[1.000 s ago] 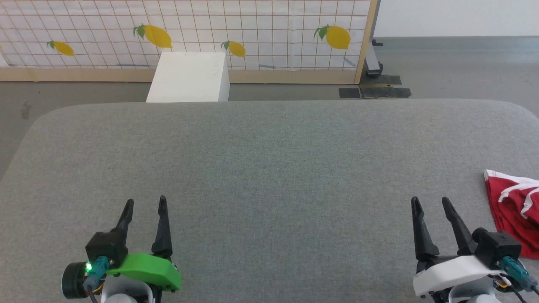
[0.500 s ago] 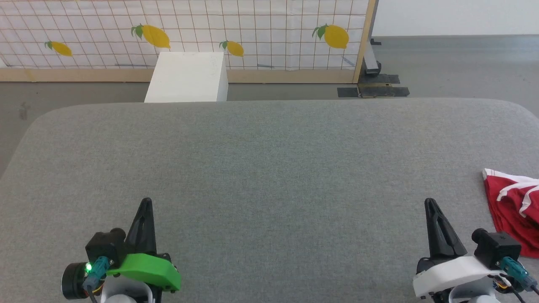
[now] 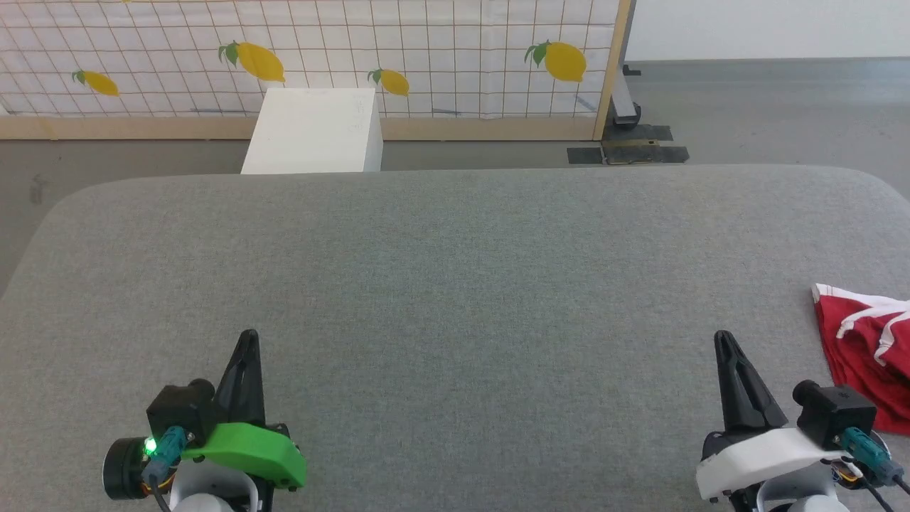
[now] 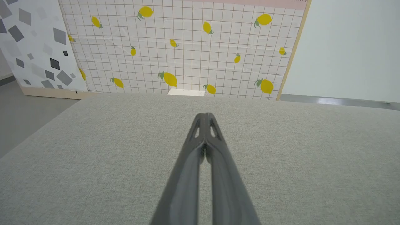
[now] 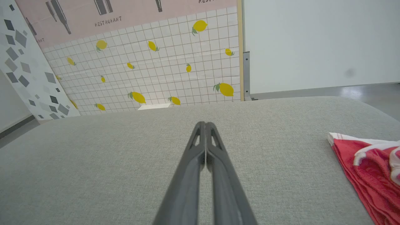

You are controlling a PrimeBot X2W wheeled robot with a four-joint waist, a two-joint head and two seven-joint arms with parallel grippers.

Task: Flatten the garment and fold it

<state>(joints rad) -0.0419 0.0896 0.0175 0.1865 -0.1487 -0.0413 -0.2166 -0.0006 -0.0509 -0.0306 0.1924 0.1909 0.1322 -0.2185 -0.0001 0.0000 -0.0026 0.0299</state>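
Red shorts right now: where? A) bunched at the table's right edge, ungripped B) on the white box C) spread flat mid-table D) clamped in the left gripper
A: the shorts lie crumpled at the right edge of the table, apart from the shut right gripper.
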